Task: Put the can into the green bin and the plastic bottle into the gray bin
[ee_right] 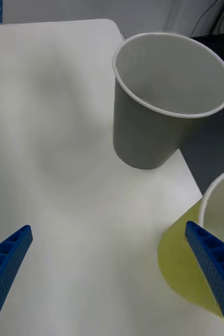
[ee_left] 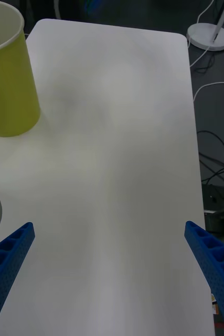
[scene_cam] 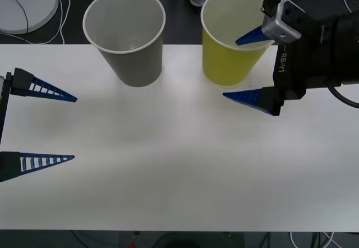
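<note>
I'm holding right claw [scene_cam: 253, 65] wide, empty, straddling green bin [scene_cam: 229, 63] rim | left claw [scene_cam: 67, 127] wide, idling | gray bin [scene_cam: 132, 57] holding something clear and shiny | judging bottle already binned, can unconfirmed

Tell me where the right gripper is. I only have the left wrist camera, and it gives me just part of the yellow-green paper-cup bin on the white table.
Observer: The right gripper is open at the yellow-green tapered paper-cup bin. In the front view one blue finger crosses its mouth and the other lies before its near wall.
Operator: Where is the gray one?
Observer: The gray tapered paper-cup bin stands upright to the robot's left of the green one, apart from it.
Operator: And my left gripper?
Observer: The left gripper is open over the white table at its left side, apart from both bins.
</note>
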`<state>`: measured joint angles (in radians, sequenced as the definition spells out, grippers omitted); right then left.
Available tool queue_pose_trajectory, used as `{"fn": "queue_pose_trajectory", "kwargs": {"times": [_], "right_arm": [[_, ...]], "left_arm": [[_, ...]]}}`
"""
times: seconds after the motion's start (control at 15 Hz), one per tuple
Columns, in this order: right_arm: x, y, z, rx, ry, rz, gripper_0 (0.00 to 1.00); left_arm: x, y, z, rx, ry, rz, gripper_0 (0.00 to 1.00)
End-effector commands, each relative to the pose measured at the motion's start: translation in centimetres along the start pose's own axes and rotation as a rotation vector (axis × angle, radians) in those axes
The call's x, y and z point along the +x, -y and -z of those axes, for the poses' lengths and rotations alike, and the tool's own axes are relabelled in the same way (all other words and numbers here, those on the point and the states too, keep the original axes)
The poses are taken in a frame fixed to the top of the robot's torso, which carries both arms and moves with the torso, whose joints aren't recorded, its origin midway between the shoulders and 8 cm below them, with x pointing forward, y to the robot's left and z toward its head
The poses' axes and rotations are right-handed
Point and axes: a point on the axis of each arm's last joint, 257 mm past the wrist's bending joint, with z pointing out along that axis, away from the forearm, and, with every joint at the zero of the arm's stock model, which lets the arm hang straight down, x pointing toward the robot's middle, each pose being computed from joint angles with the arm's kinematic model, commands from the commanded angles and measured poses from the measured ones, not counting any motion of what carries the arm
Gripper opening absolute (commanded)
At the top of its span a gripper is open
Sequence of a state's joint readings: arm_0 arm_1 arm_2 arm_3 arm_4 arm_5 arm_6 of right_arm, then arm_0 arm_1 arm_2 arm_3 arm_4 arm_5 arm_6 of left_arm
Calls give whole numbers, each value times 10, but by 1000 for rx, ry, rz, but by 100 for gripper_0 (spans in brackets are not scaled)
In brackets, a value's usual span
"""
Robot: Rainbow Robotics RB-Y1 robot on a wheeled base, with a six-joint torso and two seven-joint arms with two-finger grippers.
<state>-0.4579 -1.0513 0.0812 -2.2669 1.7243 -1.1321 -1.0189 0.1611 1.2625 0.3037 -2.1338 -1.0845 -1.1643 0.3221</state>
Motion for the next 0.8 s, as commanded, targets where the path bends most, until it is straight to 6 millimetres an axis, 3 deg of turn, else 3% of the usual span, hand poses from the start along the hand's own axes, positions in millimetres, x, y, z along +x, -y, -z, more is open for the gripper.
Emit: {"fn": "queue_pose_trajectory", "kwargs": {"times": [0.07, 0.6, 0.8], "right_arm": [[10, -16, 8, 2, -2, 15, 100], [46, -57, 21, -72, 15, 105, 100], [57, -63, 26, -74, 23, 137, 100]], "left_arm": [[0, 0, 0, 0, 0, 0, 100], [0, 0, 0, 0, 0, 0, 100], [0, 0, 0, 0, 0, 0, 100]]}}
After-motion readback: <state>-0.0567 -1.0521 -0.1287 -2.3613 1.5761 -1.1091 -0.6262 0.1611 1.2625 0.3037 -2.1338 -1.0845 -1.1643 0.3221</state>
